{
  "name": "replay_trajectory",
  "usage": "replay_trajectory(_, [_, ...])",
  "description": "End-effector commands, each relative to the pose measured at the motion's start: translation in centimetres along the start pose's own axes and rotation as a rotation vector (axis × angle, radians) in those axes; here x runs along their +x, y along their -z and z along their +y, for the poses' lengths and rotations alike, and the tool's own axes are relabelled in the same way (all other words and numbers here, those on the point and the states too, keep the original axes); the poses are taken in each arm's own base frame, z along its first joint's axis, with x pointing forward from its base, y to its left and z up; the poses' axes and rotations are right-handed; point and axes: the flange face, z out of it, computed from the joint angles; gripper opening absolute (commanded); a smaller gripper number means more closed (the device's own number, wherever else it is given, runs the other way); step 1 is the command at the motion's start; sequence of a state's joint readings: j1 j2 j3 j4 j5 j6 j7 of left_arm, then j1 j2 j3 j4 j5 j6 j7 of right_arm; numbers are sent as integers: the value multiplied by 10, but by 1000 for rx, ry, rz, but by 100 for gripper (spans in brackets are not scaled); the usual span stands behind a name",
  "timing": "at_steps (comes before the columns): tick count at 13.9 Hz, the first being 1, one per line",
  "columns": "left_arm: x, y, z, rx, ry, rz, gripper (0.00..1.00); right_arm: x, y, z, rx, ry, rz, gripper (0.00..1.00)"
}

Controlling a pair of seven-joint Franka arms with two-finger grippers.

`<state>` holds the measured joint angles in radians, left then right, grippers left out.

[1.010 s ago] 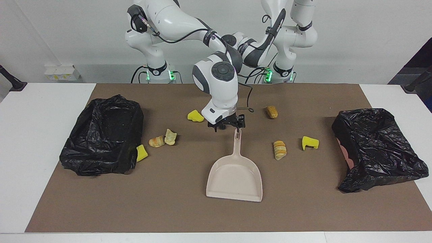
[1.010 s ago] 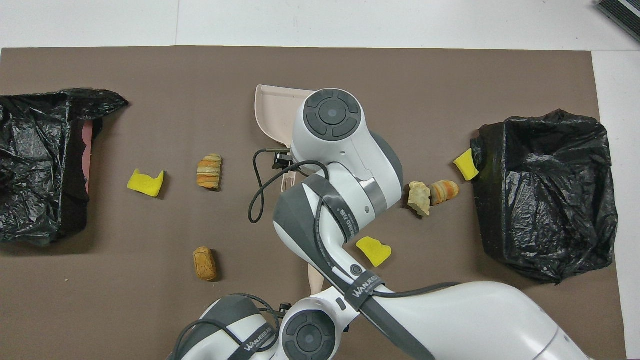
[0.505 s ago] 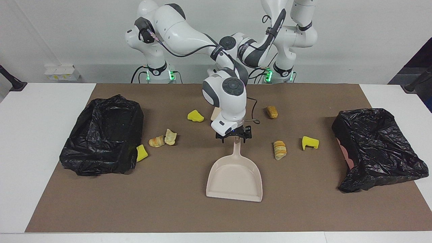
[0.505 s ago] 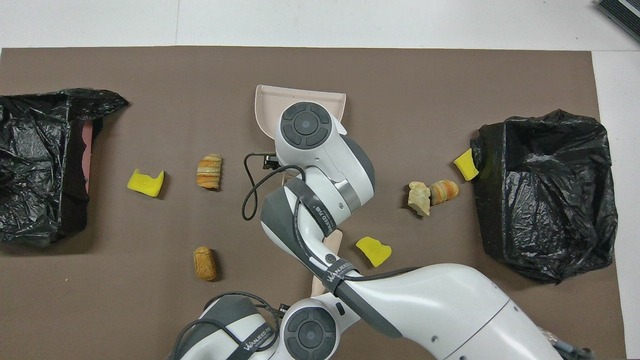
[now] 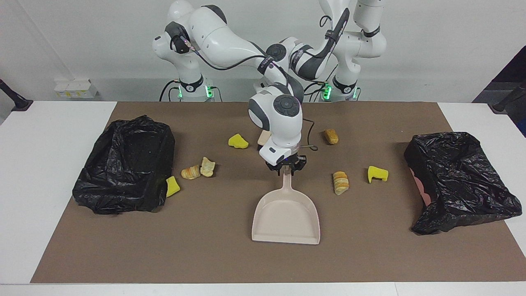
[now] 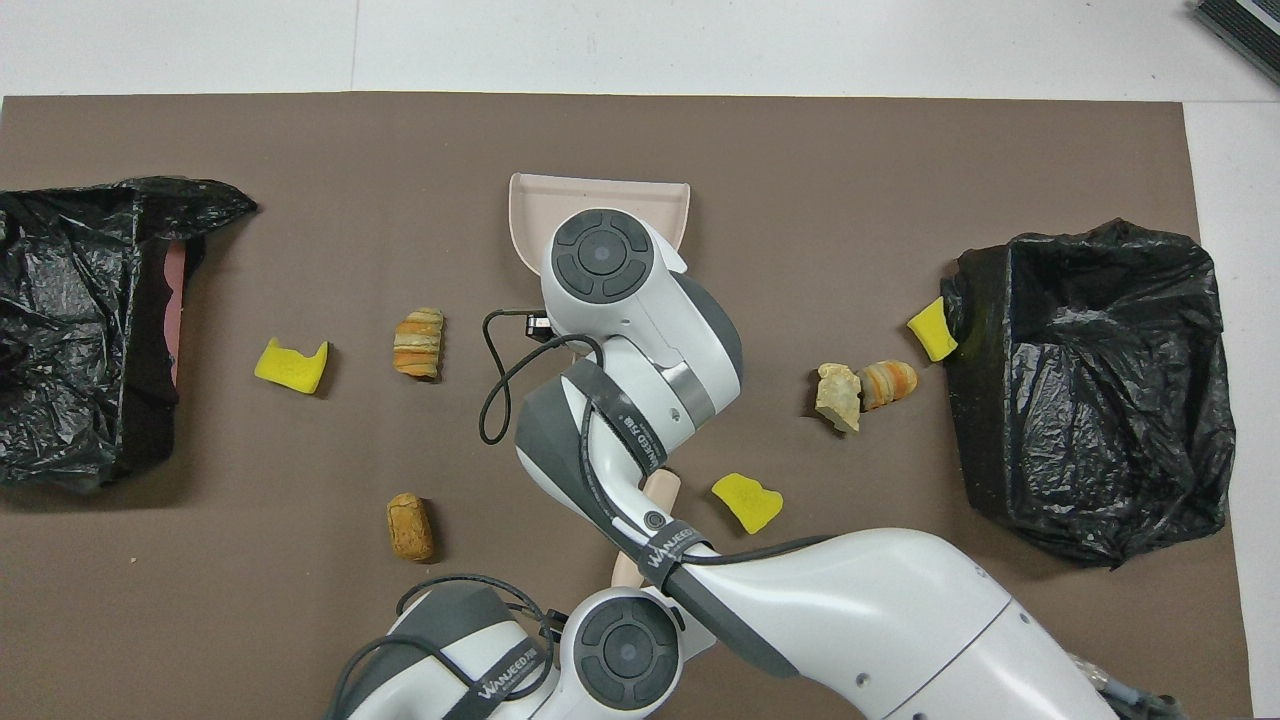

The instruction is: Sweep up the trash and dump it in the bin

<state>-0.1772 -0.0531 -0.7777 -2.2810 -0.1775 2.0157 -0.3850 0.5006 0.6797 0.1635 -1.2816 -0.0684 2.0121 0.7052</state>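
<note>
The right gripper [image 5: 286, 169] is set down on the handle of a beige dustpan [image 5: 286, 218] at mid-tabletop, its fingers still closing around the handle. The left gripper, pressed shut, is hidden behind the right arm near a tan brush handle [image 6: 650, 500]. Trash lumps [image 5: 340, 182] are scattered between two black-lined bins [image 5: 125, 164], one yellow chunk [image 5: 172, 186] touching a bin.

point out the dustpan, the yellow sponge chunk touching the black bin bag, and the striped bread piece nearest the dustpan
dustpan [image 5: 286, 220], facing view, on the bare floor of its scoop.
yellow sponge chunk [image 5: 172, 186], facing view, on its exposed middle beside the bag.
striped bread piece [image 5: 340, 182], facing view, on its ridged top.
</note>
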Motion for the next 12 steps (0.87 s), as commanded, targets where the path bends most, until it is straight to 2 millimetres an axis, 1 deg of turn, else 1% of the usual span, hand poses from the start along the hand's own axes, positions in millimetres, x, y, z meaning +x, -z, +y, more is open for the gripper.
replay_trajectory(1, [1,30,-31,22,-31,-35,0,-3,3,-1,-33,-13,0,0])
replay_trajectory(2, [-2,39,-43,30,-65,-40,0,-4,1,1,-47,-13,-16,0])
replay_trajectory(3, [-5,47,-57,33,-94,-52,0,-2,6,4,-50,-19,-19,0])
replay_trajectory(5, [-3,72,-112,2,-55,-34,0,4,24,13,-40,-24,-6,0])
replay_trajectory(6, [-1,84,-145,0,-19,-10,0,6,29,15,-39,-14,1,0])
replay_trajectory(7, [2,90,-169,41,-2,8,0,5,36,16,-33,2,9,0])
replay_trajectory(8, [6,91,-185,97,7,23,0,7,46,16,-15,13,31,0])
replay_trajectory(9, [8,91,-204,113,36,19,0,9,50,20,-2,30,29,0])
replay_trajectory(10, [8,90,-232,98,91,13,0,11,52,23,0,88,29,0])
replay_trajectory(11, [7,89,-248,102,128,7,0,9,60,23,0,174,34,0])
replay_trajectory(12, [5,86,-266,105,177,3,0,5,63,28,-10,259,23,0])
